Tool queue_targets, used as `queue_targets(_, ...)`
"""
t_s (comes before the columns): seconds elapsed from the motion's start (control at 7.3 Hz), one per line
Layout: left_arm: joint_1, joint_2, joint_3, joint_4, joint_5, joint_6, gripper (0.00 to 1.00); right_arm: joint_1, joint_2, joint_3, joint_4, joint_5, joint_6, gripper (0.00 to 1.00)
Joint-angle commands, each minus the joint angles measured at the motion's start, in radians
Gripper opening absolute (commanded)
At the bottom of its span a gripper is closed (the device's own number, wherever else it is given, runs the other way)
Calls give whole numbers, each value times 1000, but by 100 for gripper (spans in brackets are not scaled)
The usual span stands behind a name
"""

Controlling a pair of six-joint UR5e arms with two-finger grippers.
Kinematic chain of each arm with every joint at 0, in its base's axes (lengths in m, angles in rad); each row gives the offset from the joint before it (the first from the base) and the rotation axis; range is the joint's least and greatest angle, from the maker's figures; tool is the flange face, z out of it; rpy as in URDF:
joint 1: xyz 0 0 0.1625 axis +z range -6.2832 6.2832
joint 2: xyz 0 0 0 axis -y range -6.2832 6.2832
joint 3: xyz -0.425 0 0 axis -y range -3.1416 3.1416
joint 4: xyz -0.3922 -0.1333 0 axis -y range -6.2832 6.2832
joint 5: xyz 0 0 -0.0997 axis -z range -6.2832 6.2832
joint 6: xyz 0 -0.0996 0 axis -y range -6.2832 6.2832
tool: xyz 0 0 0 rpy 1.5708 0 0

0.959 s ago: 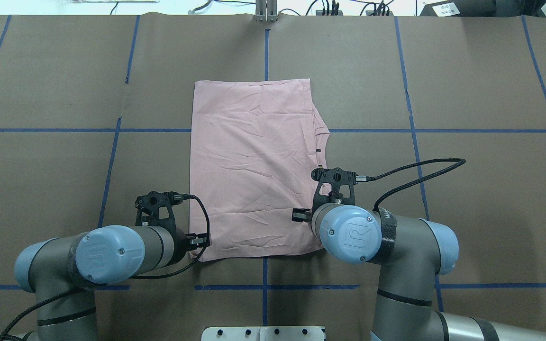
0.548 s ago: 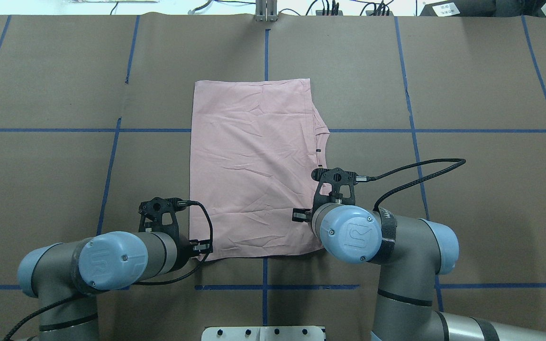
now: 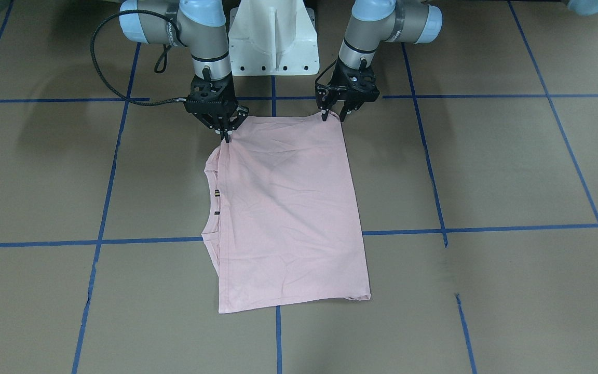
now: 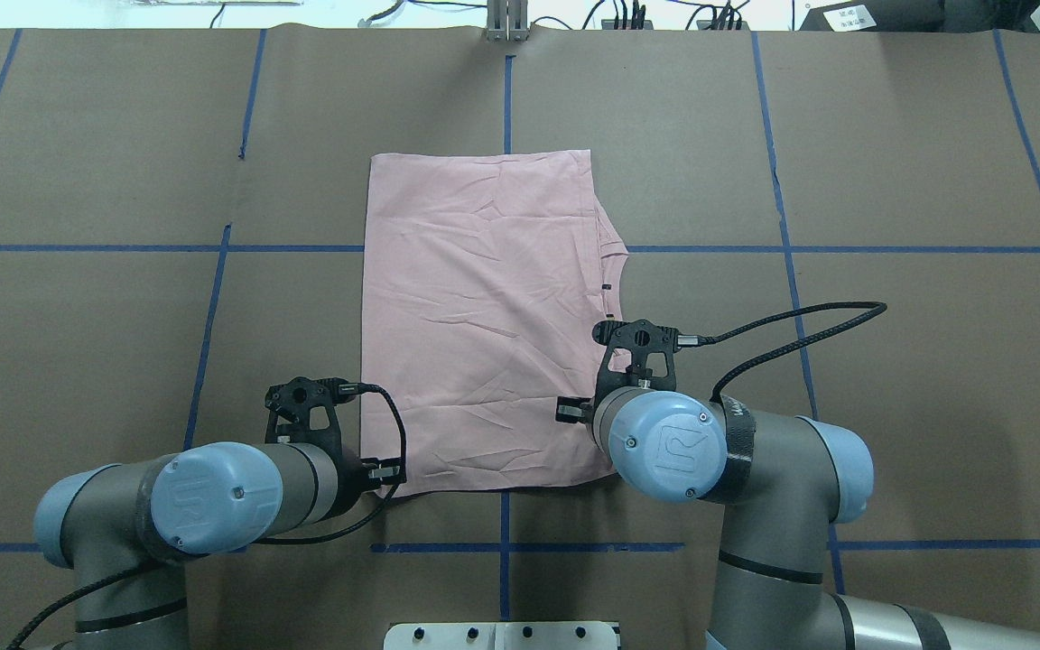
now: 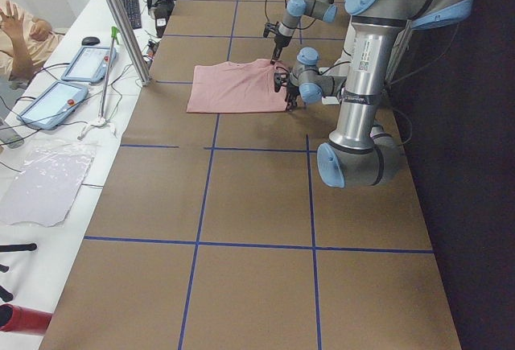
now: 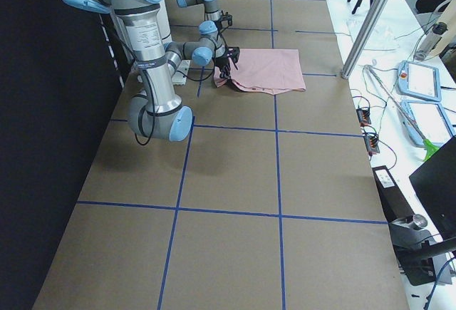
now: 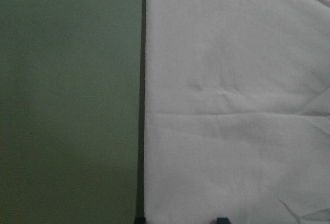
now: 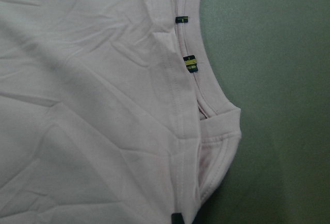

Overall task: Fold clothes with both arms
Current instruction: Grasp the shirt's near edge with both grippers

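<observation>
A pale pink T-shirt [image 4: 484, 316] lies folded into a tall rectangle on the brown desk [image 4: 890, 181], plain side up, roughly centred on the grid of blue tape lines [image 4: 782, 248]. Its neckline [image 8: 206, 87] faces the robot's right, and two small dark tags [image 8: 189, 62] show just inside it. The cloth is flat, with shallow creases. The left arm [image 4: 213, 496] reaches to the shirt's near corner on the robot's left. There the left hand [image 3: 333, 116] points down with its fingers spread apart. In the left wrist view one fingertip [image 7: 221, 220] sits over the cloth and the other at the shirt's edge. Whether they touch the fabric cannot be told. The right arm [image 4: 755, 451] comes down at the near corner on the robot's right, beside the neckline. The right hand [image 3: 225, 136] has its fingers drawn together to a point, pinching the shirt at that corner, and the fabric's edge slants up toward it. The white pedestal [image 3: 273, 36] stands between the two arms, just behind the shirt's near edge.
</observation>
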Motion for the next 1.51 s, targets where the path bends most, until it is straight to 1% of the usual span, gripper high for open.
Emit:
queue_targets(0.0,2,1,2,1,1,0,55,0,0,0,0,0,0,0)
queue_targets(0.41,9,-1,10,0,1,0,55,0,0,0,0,0,0,0)
queue_targets(0.55,11,-1,10,0,1,0,45,0,0,0,0,0,0,0)
queue_targets(0.69,12,-1,10,0,1,0,26,0,0,0,0,0,0,0)
queue_targets(0.82,12,1,10,0,1,0,0,0,0,0,0,0,0,0)
queue_targets(1.23,11,1,-7,0,0,6,0,0,0,0,0,0,0,0)
queue_targets(1.37,8,2,-44,9,-6,12,0,3,-3,21,0,3,0,0)
